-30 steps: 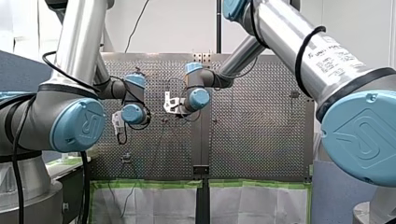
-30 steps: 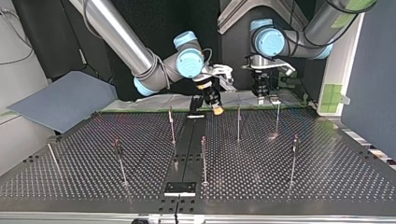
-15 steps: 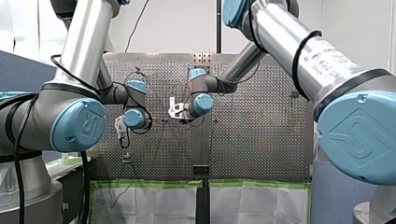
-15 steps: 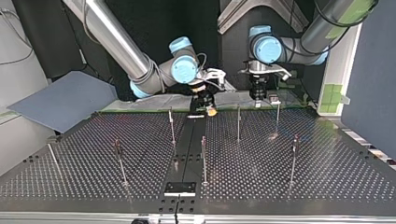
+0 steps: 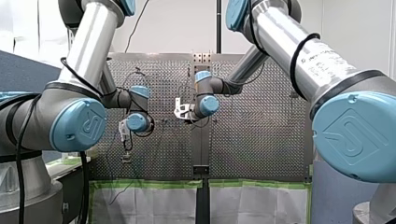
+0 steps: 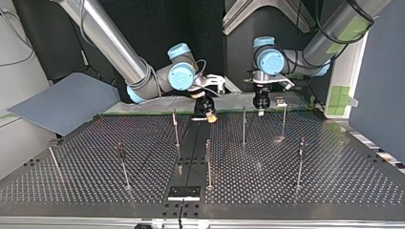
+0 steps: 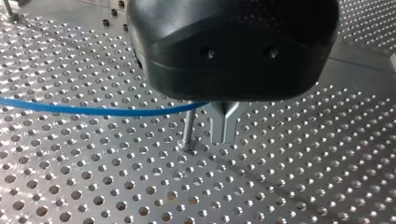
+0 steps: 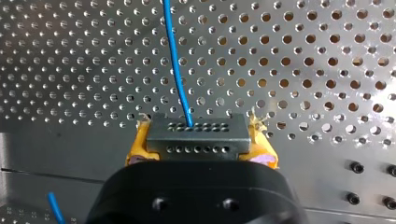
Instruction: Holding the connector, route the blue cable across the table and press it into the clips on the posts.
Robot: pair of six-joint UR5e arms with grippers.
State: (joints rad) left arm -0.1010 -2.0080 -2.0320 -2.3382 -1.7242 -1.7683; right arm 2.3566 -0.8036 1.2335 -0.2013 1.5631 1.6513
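Now my right gripper (image 6: 208, 113), yellow pads clamped on the connector (image 8: 196, 139), has dropped toward the table's (image 6: 305, 191) back edge, trailing the blue cable (image 8: 175, 60). My left gripper (image 7: 224, 133), metal fingertips pressed together, has sunk beside a post (image 7: 188, 128) that the cable reaches, so clipping looks close.

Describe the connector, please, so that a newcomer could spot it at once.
Over the perforated table, find my right gripper with yellow pads. Between them sits the connector: a grey block with two rows of tiny holes, the blue cable leaving it.
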